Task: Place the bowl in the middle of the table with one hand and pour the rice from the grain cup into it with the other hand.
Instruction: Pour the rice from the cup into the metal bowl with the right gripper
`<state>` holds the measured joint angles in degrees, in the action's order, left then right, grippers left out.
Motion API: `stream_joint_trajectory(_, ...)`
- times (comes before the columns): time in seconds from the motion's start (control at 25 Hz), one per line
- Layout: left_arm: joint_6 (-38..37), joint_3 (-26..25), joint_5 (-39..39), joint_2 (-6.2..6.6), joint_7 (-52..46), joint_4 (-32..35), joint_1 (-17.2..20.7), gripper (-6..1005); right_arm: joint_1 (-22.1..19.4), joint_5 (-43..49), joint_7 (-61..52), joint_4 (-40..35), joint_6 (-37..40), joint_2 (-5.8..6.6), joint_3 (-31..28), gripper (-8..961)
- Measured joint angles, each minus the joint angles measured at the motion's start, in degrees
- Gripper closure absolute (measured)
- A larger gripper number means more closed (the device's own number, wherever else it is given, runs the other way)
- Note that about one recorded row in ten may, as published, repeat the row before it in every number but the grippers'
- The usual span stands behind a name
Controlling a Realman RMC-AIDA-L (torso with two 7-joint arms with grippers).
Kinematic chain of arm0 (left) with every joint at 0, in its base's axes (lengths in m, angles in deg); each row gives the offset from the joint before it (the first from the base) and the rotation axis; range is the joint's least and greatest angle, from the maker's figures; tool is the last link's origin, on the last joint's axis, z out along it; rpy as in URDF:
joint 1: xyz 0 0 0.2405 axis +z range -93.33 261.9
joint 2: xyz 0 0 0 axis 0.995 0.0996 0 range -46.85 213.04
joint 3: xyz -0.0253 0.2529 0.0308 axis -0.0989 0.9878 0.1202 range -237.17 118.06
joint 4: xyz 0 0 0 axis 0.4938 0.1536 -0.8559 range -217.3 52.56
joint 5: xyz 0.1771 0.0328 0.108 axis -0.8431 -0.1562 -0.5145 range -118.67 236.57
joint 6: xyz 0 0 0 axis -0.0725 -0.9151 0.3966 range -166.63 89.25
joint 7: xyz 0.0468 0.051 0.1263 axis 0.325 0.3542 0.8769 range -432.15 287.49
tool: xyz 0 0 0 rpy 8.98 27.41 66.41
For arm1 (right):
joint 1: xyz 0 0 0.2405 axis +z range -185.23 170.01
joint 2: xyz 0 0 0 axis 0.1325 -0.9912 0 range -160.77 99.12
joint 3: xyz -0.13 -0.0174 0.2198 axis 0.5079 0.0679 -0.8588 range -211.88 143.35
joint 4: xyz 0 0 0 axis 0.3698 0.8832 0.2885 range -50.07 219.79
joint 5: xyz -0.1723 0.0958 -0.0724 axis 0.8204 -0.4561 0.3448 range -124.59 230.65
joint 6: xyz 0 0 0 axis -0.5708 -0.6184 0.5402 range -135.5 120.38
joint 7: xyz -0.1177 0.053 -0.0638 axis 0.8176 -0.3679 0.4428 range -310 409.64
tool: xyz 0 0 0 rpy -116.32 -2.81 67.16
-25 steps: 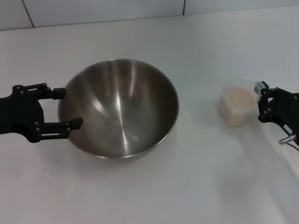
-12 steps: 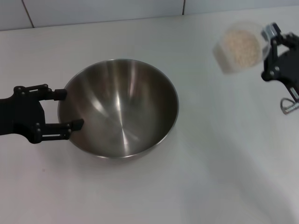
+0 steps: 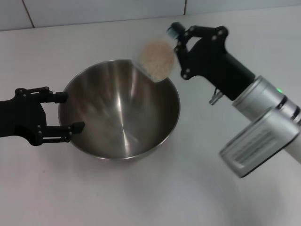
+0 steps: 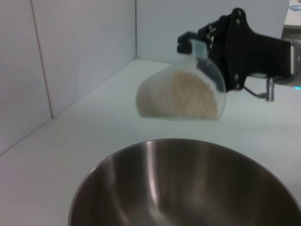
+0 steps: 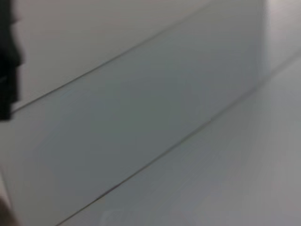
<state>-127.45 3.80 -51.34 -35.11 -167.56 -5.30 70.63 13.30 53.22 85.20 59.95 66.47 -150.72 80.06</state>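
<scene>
The steel bowl (image 3: pixel 120 110) stands on the white table (image 3: pixel 141 197); it also shows in the left wrist view (image 4: pixel 188 188), and no rice shows inside it. My left gripper (image 3: pixel 69 111) is open, its fingers (image 3: pixel 55 96) at the bowl's left rim. My right gripper (image 3: pixel 178 38) is shut on the clear grain cup (image 3: pixel 157 59) by its handle tab. It holds the cup in the air, tipped on its side over the bowl's far rim. The rice (image 4: pixel 188 96) is inside the cup (image 4: pixel 181 94). The right gripper (image 4: pixel 207 47) shows behind the cup in the left wrist view.
A tiled wall (image 3: pixel 94 12) runs along the table's far edge. The right arm (image 3: pixel 263 127) reaches across the table's right side. The right wrist view shows wall tiles (image 5: pixel 164 94) and, at its left edge, a dark part of the gripper.
My right gripper lifted the cup off the table at the right and carried it left over the bowl's far rim, tipping it. The left gripper and the bowl stayed put.
</scene>
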Motion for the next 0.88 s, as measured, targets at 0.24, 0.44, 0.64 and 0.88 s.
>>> stream_joint_trajectory(0.24,-0.05,0.00,-0.08,0.00,-0.13,0.00,-0.45,183,0.17,-2.66,27.92,-5.33,-8.48,0.01,6.83,952)
stream_joint_trajectory(0.44,-0.17,0.04,-1.41,-0.08,-0.90,0.00,-1.03,182,0.93,-5.67,46.64,-7.46,-12.77,0.02,11.70,953)
stream_joint_trajectory(0.64,-0.34,0.10,-1.50,-0.10,-1.11,0.03,-1.40,181,0.98,-5.42,61.20,-8.47,-16.06,0.03,14.34,952)
stream_joint_trajectory(0.88,-0.52,0.09,-1.50,-0.08,-1.36,0.10,-1.76,182,1.17,-5.39,80.70,-8.30,-19.62,0.03,15.26,952)
